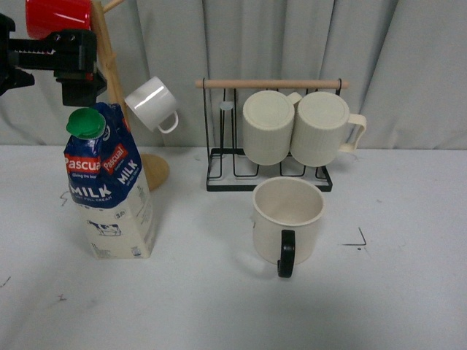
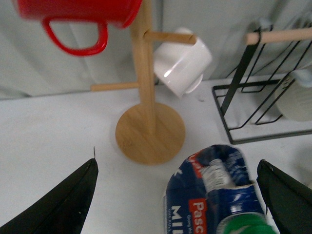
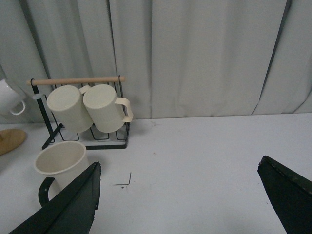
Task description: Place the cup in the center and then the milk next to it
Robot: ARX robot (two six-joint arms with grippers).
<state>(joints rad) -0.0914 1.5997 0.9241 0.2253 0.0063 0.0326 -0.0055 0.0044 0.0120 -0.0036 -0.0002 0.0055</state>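
The cup [image 1: 288,219], cream-white with a black handle turned to the front, stands upright on the white table in front of the rack. A black corner mark [image 1: 357,240] of the center lies just to its right. The milk [image 1: 109,182] stands upright at the left, green cap on top. My left gripper [image 1: 76,87] hangs open just above the carton. In the left wrist view the milk's top [image 2: 219,195] shows between the spread fingers of this gripper [image 2: 176,165]. My right gripper [image 3: 179,163] is open over bare table, with the cup [image 3: 61,158] beside one finger.
Behind the milk stands a wooden mug tree [image 1: 109,65] carrying a red mug [image 1: 58,14] and a small white mug [image 1: 152,104]. A black wire rack [image 1: 270,175] behind the cup holds two ribbed cream mugs [image 1: 268,125]. Grey curtain closes the back.
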